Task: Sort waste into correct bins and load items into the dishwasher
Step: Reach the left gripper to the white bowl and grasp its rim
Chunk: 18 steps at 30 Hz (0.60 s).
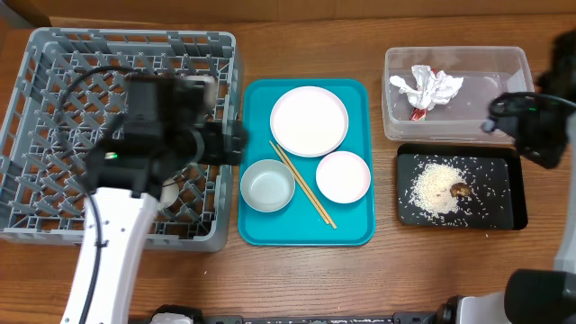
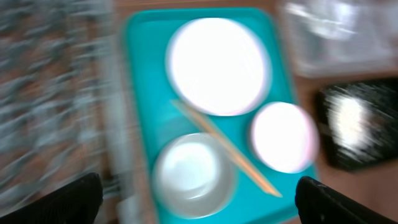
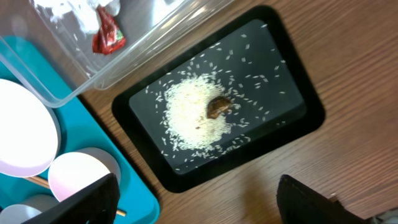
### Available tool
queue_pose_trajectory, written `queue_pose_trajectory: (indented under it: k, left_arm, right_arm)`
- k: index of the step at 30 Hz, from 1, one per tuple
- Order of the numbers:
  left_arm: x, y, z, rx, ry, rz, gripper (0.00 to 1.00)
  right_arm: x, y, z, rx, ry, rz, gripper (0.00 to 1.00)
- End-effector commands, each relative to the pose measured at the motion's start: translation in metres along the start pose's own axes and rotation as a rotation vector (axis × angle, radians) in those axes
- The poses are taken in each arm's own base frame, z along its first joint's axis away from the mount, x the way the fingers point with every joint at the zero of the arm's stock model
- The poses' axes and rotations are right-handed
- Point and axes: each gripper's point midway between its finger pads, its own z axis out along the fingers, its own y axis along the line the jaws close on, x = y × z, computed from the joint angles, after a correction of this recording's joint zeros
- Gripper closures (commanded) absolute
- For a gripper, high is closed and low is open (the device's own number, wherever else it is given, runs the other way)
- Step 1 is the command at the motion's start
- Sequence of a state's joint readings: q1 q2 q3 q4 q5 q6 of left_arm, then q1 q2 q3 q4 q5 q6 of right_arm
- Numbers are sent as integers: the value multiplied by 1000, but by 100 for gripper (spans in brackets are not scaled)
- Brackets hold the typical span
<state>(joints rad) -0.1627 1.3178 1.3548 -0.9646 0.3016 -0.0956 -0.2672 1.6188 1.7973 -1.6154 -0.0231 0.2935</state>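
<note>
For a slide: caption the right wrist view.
Rice grains and a brown scrap lie in the black tray, beside the clear tub holding a red packet.

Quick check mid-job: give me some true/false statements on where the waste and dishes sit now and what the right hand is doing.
1. The crumpled napkin lies in the clear tub. True.
2. The rice grains lie on the teal tray. False: they are in the black tray, with the brown scrap.
3. The white plate has been loaded. False: it sits on the teal tray, not in the dish rack.
4. The chopsticks lie on the teal tray between the grey bowl and the pink bowl. True.
5. The right hand grips the red packet. False: the packet is in the clear tub; the hand is open and empty.
</note>
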Motion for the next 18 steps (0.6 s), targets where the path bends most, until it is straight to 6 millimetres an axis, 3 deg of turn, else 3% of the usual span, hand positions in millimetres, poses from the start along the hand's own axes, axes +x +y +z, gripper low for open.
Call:
queue_pose_trajectory:
  k: [1,3,5,10,13,18]
  left_arm:
    - [5,-64,15,212,37,127,0]
    - [11,-79,31,195,63,189,0]
    - [20,-85,50,129,100,243,0]
    - [59,-98,103,-42,235,399,1]
    - [86,-105,129,-81,323,452,9]
    - [121,-91,162,-174,459,388,17]
  right_arm:
    - [0,3,-18,-108,-23,24,16]
    - [0,1,-18,-113,-20,32,12]
    - [0,1,-18,-113,-19,32,0]
    - [0,1,-18,-113,-19,32,0]
    - [0,1,-18,-113,-19,32,0]
    - [0,1,-18,-113,-19,32,0]
